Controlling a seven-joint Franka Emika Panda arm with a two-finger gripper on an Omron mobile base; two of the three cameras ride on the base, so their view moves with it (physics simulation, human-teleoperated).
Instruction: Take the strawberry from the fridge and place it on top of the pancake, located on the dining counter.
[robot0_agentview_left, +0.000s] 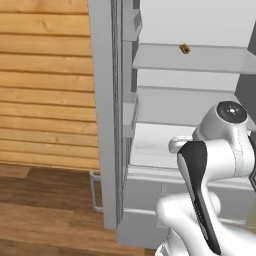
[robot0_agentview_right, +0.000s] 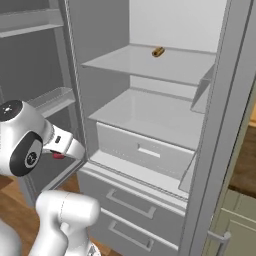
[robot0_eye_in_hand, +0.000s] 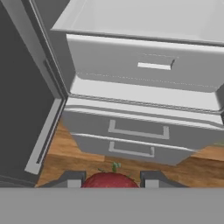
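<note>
Strawberry (robot0_eye_in_hand: 109, 180) gripped between the robot's fingers (robot0_eye_in_hand: 151, 178) outside the open fridge (robot0_eye_in_hand: 144, 94); the carry to the pancake on the dining tabletop remains.

Pale wood-plank wall (robot0_agentview_left: 45, 85) above darker plank floor (robot0_agentview_left: 45, 210).

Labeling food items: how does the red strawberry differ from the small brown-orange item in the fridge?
The red roundish strawberry sits between the pincer fingertips, outside the light-grey fridge; the small brown-orange cylinder-shaped food item lies free on an upper glass shelf. The strawberry is rounded with a green stem; the other is cylinder-shaped, stemless. Both are small.
</note>
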